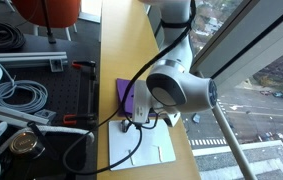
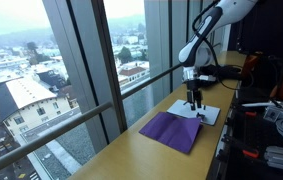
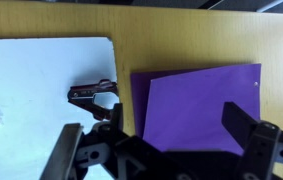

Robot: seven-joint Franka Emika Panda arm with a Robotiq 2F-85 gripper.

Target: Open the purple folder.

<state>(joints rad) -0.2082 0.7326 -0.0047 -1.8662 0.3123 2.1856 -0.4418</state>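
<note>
The purple folder (image 3: pixel 196 105) lies flat and closed on the wooden table; it shows in both exterior views (image 1: pixel 124 94) (image 2: pixel 173 131). My gripper (image 3: pixel 179 130) is open and empty, its two dark fingers spread apart, the left one over the white board and the right one over the folder. In the exterior views the gripper (image 2: pixel 194 99) (image 1: pixel 141 121) points down, near where the folder meets the white flat board (image 3: pixel 41 90) with its small dark clip (image 3: pixel 91 95). In one exterior view the arm hides much of the folder.
The white board (image 1: pixel 141 146) (image 2: pixel 205 113) lies beside the folder. A glass window wall (image 2: pixel 91 70) runs along one table edge. A black bench with cables and metal parts (image 1: pixel 21 95) borders the other side. A black cable (image 1: pixel 91 130) crosses onto the table.
</note>
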